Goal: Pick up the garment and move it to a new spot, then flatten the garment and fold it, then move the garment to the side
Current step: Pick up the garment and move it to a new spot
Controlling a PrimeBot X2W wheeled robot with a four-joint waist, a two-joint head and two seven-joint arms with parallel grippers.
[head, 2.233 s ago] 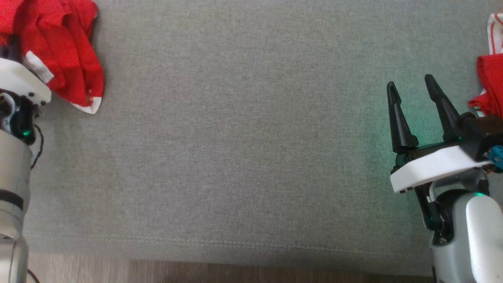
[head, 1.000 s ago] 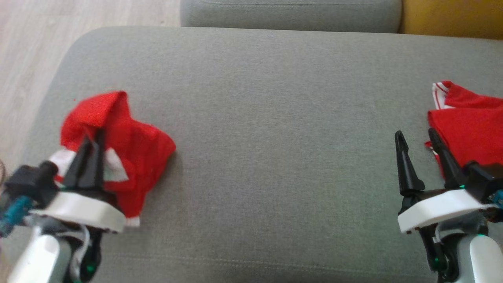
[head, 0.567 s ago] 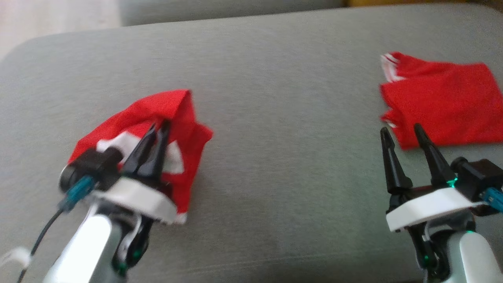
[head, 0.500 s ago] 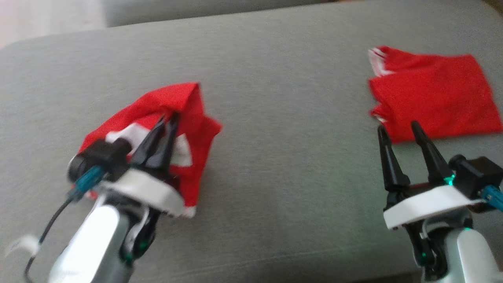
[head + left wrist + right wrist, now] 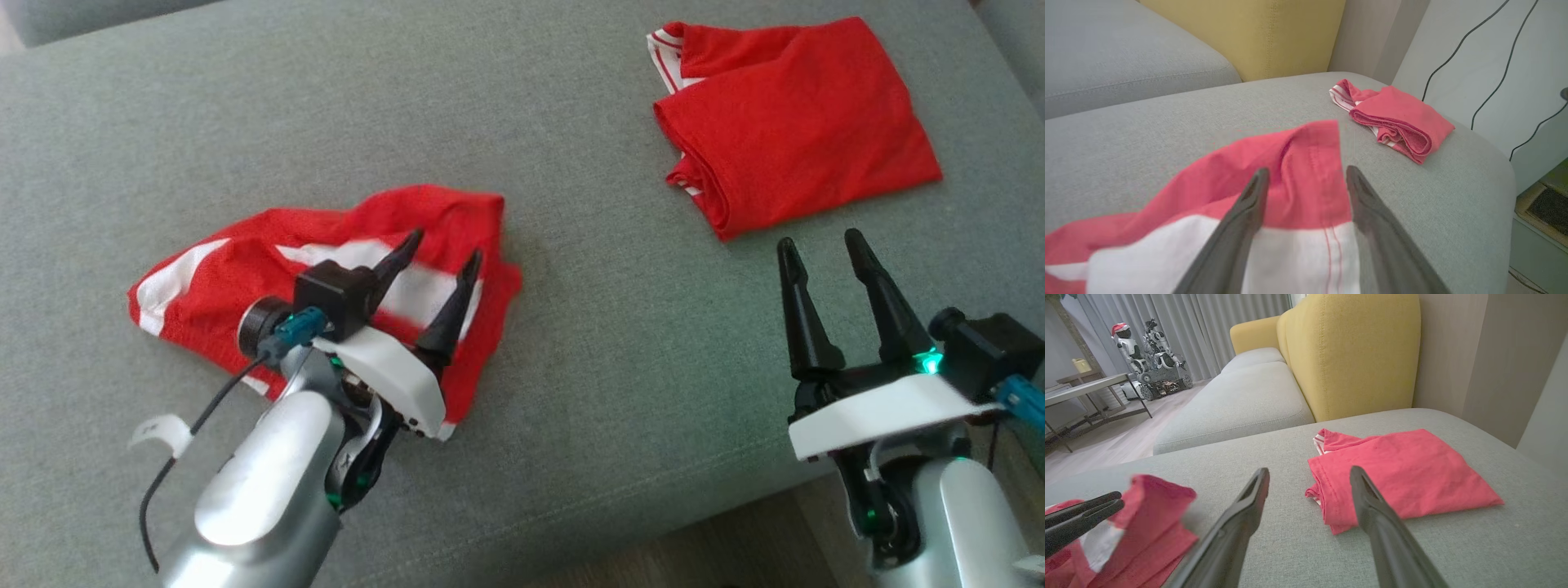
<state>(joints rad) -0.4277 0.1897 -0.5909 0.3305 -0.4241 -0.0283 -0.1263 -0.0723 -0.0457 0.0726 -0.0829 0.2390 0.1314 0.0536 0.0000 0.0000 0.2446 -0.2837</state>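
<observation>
Item one, my left gripper (image 5: 443,247): fingers spread apart with nothing pinched between them, poised over the crumpled red-and-white garment (image 5: 245,273), which lies in a loose heap on the left part of the grey sofa cushion (image 5: 571,343). Item two, my right gripper (image 5: 819,242): fingers likewise wide apart and empty, above bare cushion just short of a folded red garment (image 5: 800,106) at the far right. Beyond, in the right wrist view, stands a yellow backrest (image 5: 1351,355).
</observation>
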